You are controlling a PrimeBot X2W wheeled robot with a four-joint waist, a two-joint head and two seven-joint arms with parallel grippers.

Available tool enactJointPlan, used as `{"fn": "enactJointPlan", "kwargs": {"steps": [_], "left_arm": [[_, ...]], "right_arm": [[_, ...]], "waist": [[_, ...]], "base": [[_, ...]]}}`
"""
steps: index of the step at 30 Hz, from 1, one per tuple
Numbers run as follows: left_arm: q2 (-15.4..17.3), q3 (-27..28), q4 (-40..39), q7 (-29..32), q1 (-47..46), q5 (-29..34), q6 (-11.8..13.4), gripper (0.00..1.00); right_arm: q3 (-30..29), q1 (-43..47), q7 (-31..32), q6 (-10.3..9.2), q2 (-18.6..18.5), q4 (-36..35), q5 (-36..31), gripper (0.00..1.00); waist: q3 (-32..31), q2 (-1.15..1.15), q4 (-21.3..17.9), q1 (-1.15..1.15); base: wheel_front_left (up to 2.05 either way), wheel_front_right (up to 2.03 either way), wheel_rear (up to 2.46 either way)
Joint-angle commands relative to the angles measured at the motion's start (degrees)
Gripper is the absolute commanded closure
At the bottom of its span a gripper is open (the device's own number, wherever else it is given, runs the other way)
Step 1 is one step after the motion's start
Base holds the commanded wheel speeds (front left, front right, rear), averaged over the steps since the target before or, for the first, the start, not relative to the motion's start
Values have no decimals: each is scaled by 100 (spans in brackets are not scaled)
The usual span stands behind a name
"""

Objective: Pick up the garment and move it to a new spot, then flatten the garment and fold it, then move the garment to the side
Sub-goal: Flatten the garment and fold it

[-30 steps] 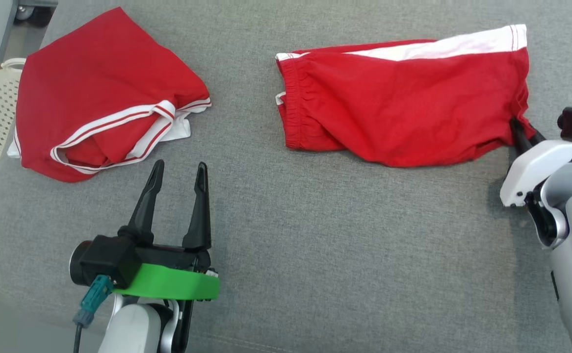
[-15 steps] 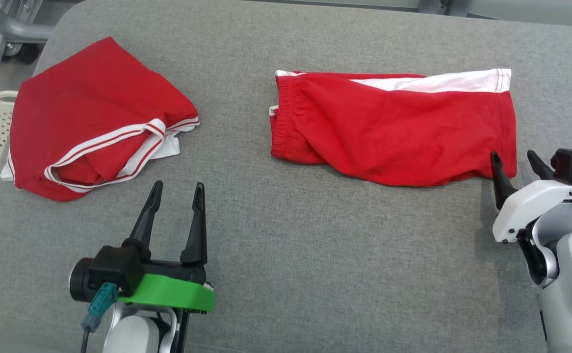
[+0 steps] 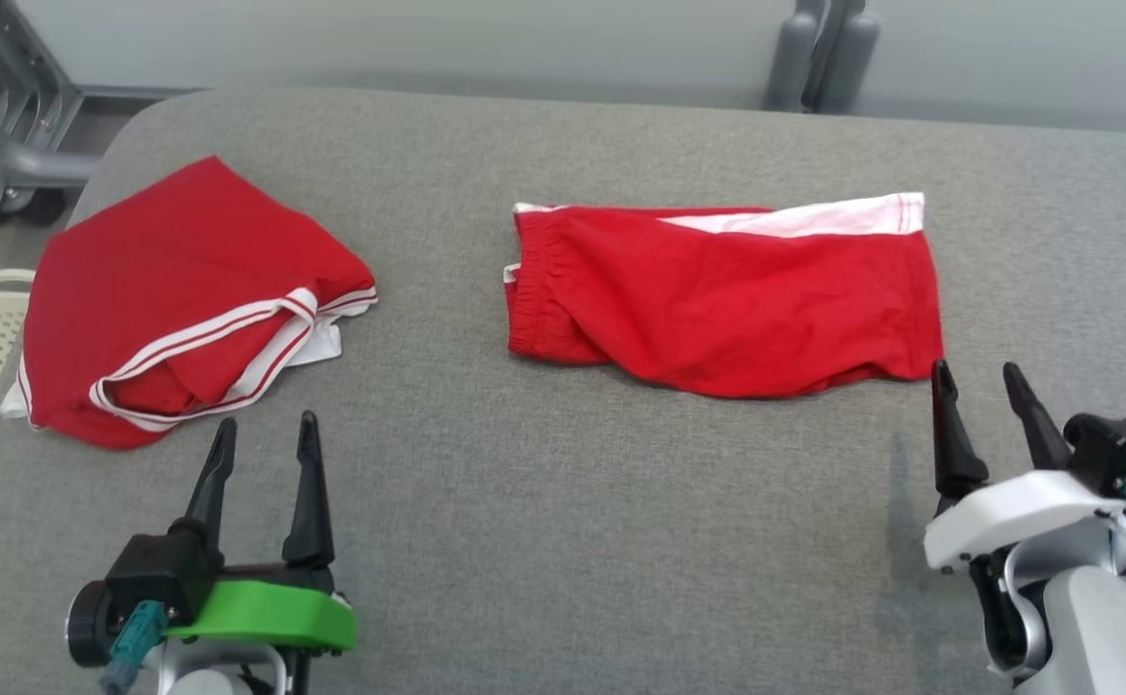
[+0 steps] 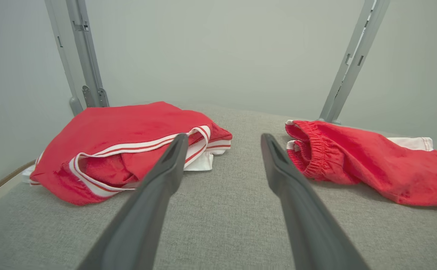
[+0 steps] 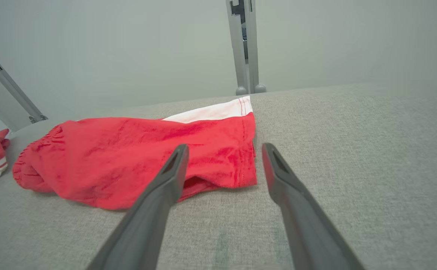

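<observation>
- And it's let go! The right claw [image 3: 974, 367], pinched shut on the near right corner of the red shorts [image 3: 727, 299] a second ago, now stands spread wide and empty. Its tips are just off that corner and not touching cloth.
- That claw has also backed away toward the near right edge of the tabletop [image 3: 563, 560]. The corner it had lifted has dropped and lies flat.
- The whole scene has slid down in the head view. That's the robot raising its head, not the clothes sliding.
- The shorts now rest on their own, right of the tabletop's centre and toward its far half. The waistband points at the tabletop's middle and the white stripe runs along the far side.
- They look doubled over lengthwise, though the near hem is wavy and a soft bulge sits by the waistband.
- The left claw [image 3: 267, 420] has kept its fingers spread with nothing between them. It hovers over the tabletop's near left part, just short of a red pile [image 3: 177, 309] with white stripes at the left end.
- My read is that this placing is finished and both claws are free. What's left is probably smoothing that hem, perhaps another fold, then shifting the shorts aside.
</observation>
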Motion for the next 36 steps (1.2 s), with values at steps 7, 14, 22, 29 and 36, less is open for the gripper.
{"fn": "enactJointPlan", "kwargs": {"steps": [7,14,22,29,36], "left_arm": [[220,183,35,-5,258,45,-245,0],[393,164,176,-5,378,234,-372,0],[434,185,442,-5,513,285,-385,0],[343,273,472,-4,529,227,-306,0],[353,308,544,-4,402,214,-356,0]], "right_arm": [[549,558,-253,-5,75,-319,149,0],[972,1023,-212,-6,87,-497,30,0],[985,1191,-144,-5,114,-434,31,0],[927,1091,-101,-5,133,-447,48,0],[1067,1003,-122,-5,137,-400,152,0]], "waist": [[-478,0,-491,0],[-692,0,-698,0],[-795,0,-801,0],[-728,0,-857,0],[-607,0,-852,0]], "base": [[0,0,0],[0,0,0],[0,0,0],[0,0,0],[0,0,0]]}}
